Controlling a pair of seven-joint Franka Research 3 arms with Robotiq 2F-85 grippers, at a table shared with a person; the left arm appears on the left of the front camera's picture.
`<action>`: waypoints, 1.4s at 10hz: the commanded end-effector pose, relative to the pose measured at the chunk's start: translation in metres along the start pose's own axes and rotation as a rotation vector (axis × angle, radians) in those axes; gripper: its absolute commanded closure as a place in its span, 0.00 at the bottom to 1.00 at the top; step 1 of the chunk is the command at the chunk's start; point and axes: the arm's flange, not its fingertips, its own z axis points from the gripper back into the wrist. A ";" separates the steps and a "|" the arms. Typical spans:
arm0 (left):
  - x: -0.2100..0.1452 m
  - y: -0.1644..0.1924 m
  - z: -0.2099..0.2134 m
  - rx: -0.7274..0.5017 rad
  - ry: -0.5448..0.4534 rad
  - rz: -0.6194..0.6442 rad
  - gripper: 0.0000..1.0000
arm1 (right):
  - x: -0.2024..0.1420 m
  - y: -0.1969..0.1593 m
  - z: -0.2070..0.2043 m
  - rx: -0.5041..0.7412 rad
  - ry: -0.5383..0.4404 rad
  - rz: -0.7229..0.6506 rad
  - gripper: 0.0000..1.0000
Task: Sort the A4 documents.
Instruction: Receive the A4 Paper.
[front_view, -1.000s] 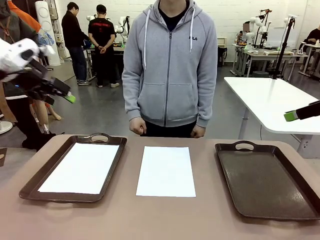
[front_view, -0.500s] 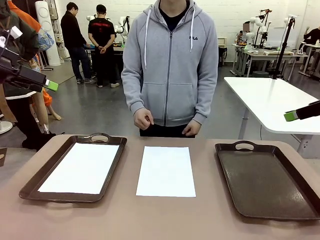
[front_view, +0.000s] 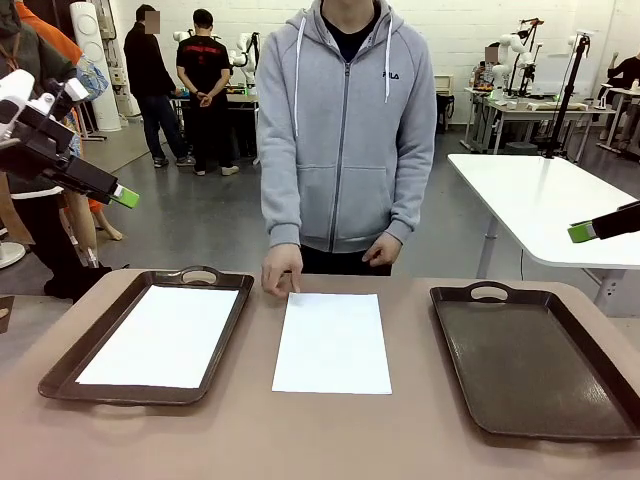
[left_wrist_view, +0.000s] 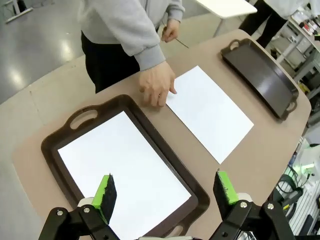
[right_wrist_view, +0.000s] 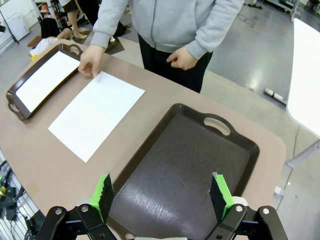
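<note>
- L gripper (left_wrist_view: 165, 190): jaws are spread wide, nothing is held. It's hung high over the L tray (left_wrist_view: 107, 105).
- R gripper (right_wrist_view: 161, 192): jaws are likewise apart and empty. It's held above the R tray (right_wrist_view: 240, 145).
- Step in hand, prob.: the loose sheet (front_view: 332, 342) is to be moved into a tray. Which tray can't be told.
- Done well, the descent is best held back until the person's hand (front_view: 281, 268) is lifted off. Its fingertips are set at the sheet's far L corner.
- No edge is offered for a pinch, as the paper is laid flat. A near corner is better pressed w/ one pad and slid slowly towards a rim or the table edge, then nipped.
- The sheet should be kept square to the tray so it's dropped inside the rim. It creases easily if rushed.
- Table (front_view: 320, 440): smooth matte beige-brown top, rounded corners.
- L tray: dark brown, rectangular, raised rim, cut-out handles at the short ends. The trayed sheet (left_wrist_view: 125, 165) is laid flat inside and most of the floor is covered by it.
- Loose sheet: thin, plain white, rectangular. It's laid on bare table between the 2 trays, apart from both rims, long side running away from the robot.
- R tray: same make, w/ a faint wood-grain sheen on the floor. Nothing is laid in it.
- Other hand (front_view: 381, 250): held loosely curled at the waist, off the table.
</note>
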 end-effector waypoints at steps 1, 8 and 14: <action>0.009 0.000 0.004 -0.016 0.043 -0.066 0.00 | 0.000 0.000 -0.002 0.008 -0.001 -0.001 0.00; 0.009 -0.001 0.006 -0.014 0.023 -0.026 0.00 | 0.000 0.000 -0.002 0.008 -0.001 -0.001 0.00; 0.009 -0.001 0.006 -0.014 0.023 -0.026 0.00 | 0.000 0.000 -0.002 0.008 -0.001 -0.001 0.00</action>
